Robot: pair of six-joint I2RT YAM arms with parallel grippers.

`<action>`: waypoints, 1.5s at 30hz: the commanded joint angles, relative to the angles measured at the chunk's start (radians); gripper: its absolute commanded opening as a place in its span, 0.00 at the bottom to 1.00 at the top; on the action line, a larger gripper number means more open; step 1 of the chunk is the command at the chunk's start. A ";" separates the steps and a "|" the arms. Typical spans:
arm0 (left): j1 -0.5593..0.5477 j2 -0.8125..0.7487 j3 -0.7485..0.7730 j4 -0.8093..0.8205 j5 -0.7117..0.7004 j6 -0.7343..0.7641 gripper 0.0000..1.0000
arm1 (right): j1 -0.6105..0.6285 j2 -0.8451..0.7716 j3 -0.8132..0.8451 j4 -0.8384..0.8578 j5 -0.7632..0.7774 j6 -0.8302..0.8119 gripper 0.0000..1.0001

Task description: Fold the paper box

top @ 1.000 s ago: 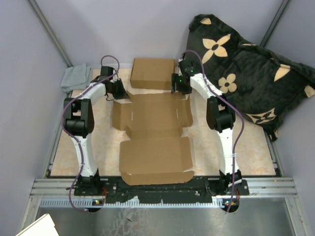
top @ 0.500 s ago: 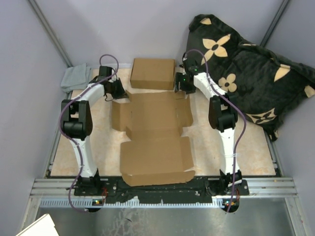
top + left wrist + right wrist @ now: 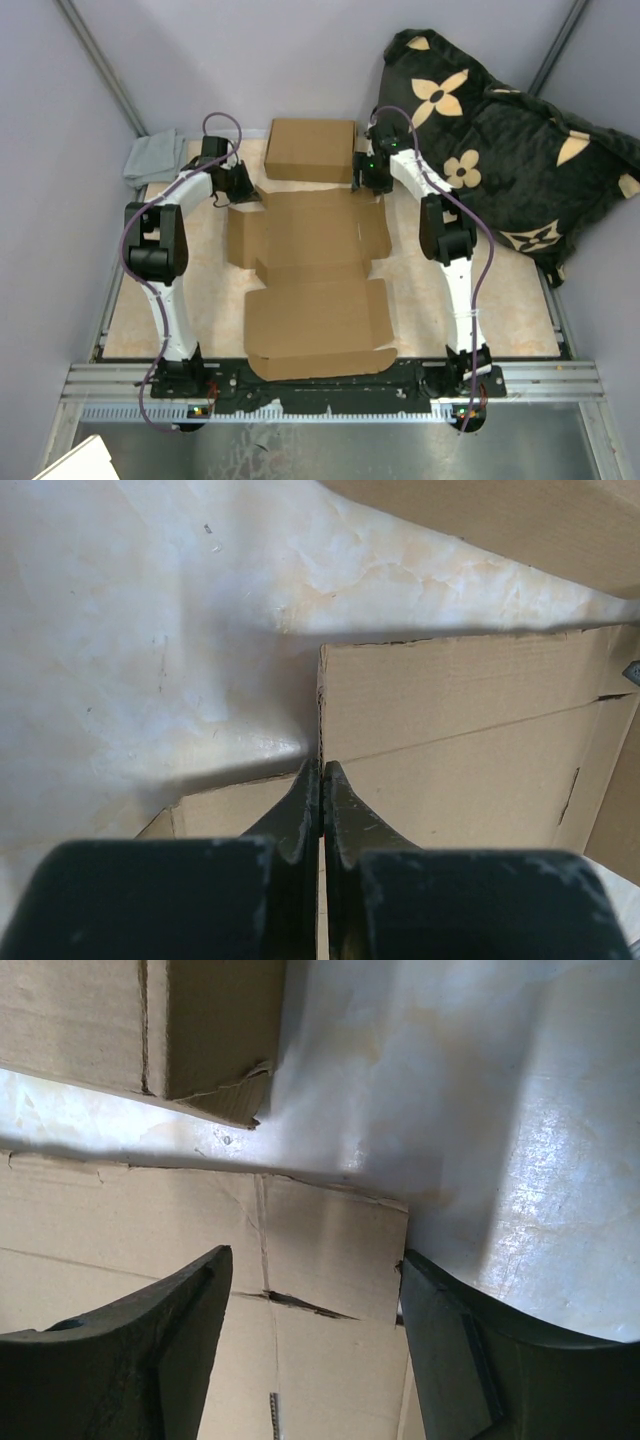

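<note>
The left pincer (image 3: 321,770) is closed, its 2 fingers (image 3: 296,815) pressed flat together. Their tips sit right at the upright cut edge of a flap at the far left corner of the paper box (image 3: 450,740). Whether that thin edge is pinched between them cannot be told from the wrist view. From above, this left pincer (image 3: 243,190) is low at the far left corner of the flat sheet.

The right pincer (image 3: 314,1258) is open, with 2 dark fingers (image 3: 150,1350) spread wide and nothing between them. Below the gap lies the far right corner flap of the paper box (image 3: 150,1220), which has a crease and a small tear across it. From above, the right pincer (image 3: 368,185) hangs over that corner.

The paper box (image 3: 315,270) lies unfolded and flat in the middle of the pale marbled surface (image 3: 200,290), between the 2 arms, with its large panel toward the arm bases and its side flaps spread out.

Just past its far edge sits 1 closed brown carton (image 3: 311,150), apart from the sheet by a narrow strip of surface. A grey cloth (image 3: 153,158) lies at the far left corner. A black cushion with tan flowers (image 3: 500,140) leans beyond the right side.
</note>
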 commanded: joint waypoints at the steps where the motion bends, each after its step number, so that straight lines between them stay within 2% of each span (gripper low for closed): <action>1: -0.002 -0.028 -0.007 0.009 0.006 0.015 0.00 | -0.001 -0.013 0.030 -0.001 -0.012 -0.018 0.66; 5: -0.002 -0.031 -0.007 0.008 0.003 0.013 0.00 | 0.010 -0.074 -0.033 0.048 -0.041 -0.021 0.56; 8: -0.001 -0.034 0.000 0.005 0.003 0.013 0.00 | 0.030 -0.116 -0.063 0.074 -0.020 -0.030 0.56; 21: -0.023 -0.036 0.046 -0.024 0.018 0.011 0.00 | 0.110 -0.126 0.001 0.032 -0.001 -0.054 0.56; 32: -0.045 -0.039 0.050 -0.025 0.027 0.008 0.00 | 0.133 -0.186 -0.005 0.041 -0.009 -0.048 0.57; 45: -0.051 -0.026 0.042 0.010 0.061 -0.005 0.03 | 0.143 -0.103 -0.012 0.062 -0.074 -0.025 0.57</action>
